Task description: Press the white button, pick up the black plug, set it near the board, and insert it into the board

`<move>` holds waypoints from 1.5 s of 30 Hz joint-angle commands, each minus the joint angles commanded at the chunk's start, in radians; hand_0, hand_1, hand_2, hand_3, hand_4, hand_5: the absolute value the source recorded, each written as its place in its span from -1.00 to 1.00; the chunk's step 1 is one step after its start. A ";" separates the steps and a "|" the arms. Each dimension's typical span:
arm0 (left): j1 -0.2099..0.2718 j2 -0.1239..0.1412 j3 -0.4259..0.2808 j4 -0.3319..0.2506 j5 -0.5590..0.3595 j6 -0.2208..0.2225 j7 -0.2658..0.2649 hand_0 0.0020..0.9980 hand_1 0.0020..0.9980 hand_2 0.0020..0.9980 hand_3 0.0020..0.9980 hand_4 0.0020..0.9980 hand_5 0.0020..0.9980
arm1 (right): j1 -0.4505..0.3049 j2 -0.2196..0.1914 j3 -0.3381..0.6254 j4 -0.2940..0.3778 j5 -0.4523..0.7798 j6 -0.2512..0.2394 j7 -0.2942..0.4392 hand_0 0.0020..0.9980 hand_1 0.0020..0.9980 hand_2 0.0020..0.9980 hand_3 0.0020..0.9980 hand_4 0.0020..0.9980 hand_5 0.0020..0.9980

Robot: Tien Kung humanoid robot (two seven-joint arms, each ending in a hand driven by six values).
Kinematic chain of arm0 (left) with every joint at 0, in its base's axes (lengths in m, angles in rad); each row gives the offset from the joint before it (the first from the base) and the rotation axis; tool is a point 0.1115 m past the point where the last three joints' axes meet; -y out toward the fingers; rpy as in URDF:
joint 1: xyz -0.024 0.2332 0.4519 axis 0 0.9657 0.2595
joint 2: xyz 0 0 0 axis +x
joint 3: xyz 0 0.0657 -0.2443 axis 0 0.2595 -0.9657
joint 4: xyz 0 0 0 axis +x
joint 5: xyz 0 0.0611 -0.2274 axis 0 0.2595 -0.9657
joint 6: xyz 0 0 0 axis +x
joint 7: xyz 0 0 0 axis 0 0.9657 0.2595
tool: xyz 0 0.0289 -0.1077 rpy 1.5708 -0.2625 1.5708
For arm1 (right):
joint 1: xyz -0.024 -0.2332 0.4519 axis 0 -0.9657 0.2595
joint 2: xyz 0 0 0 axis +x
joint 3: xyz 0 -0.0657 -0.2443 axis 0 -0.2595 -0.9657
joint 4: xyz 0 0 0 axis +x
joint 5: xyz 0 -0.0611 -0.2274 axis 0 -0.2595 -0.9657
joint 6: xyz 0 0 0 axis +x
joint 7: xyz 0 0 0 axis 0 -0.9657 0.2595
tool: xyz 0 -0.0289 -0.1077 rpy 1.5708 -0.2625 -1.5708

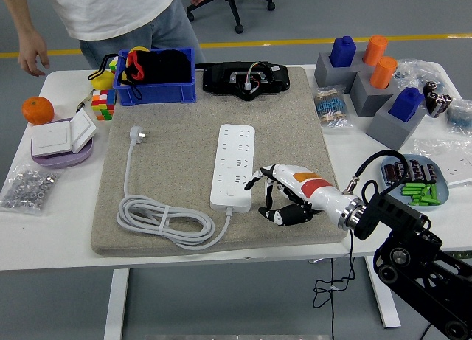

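Note:
The white power strip (234, 165) lies lengthwise in the middle of the grey mat (177, 119), with its white button (232, 195) at the near end. My right hand (276, 200) reaches in from the lower right and hovers just right of that near end, close to the button. The black plug is hidden under the hand and wrist. Only a dark shape shows beneath the palm, and I cannot tell whether it is grasped. The plug's black cable (331, 285) hangs down over the table's front edge. My left arm is out of view.
The strip's white cord (162, 218) coils at the mat's near left. Along the back stand a blue bin (155, 89) and a black device (245, 80), with grey blocks (369, 82) far right. A battery plate (413, 179) lies right. A person (110, 15) stands behind the far left.

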 joint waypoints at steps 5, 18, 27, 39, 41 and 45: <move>0.003 0.000 0.000 0.001 0.001 0.000 0.002 0.42 0.40 0.34 0.42 0.45 -0.44 | 0.024 0.016 -0.047 -0.016 -0.018 0.004 -0.053 -1.00 -1.00 -0.95 0.55 -0.49 -1.00; 0.000 0.002 0.006 0.001 -0.002 0.000 0.001 0.41 0.40 0.34 0.42 0.45 -0.44 | 0.089 0.059 -0.122 -0.053 -0.066 -0.007 -0.120 -1.00 -1.00 -0.95 0.61 -0.51 -1.00; 0.000 0.003 0.010 0.001 -0.002 0.000 0.002 0.41 0.40 0.35 0.42 0.45 -0.44 | 0.119 0.089 -0.160 -0.105 -0.100 -0.043 -0.116 -1.00 -1.00 -0.95 0.61 -0.51 -1.00; -0.003 0.003 0.011 0.001 -0.001 0.000 0.002 0.42 0.40 0.34 0.42 0.45 -0.44 | 0.128 0.094 -0.164 -0.126 -0.108 -0.047 -0.112 -1.00 -1.00 -0.95 0.61 -0.51 -1.00; -0.002 0.002 0.009 0.001 0.001 0.000 0.003 0.41 0.40 0.34 0.42 0.45 -0.44 | 0.127 0.093 -0.166 -0.131 -0.110 -0.041 -0.114 -1.00 -1.00 -0.95 0.60 -0.51 -1.00; -0.003 0.002 0.014 0.001 -0.003 0.000 0.002 0.41 0.40 0.34 0.42 0.45 -0.44 | 0.127 0.091 -0.172 -0.142 -0.114 -0.038 -0.113 -1.00 -1.00 -0.95 0.60 -0.51 -1.00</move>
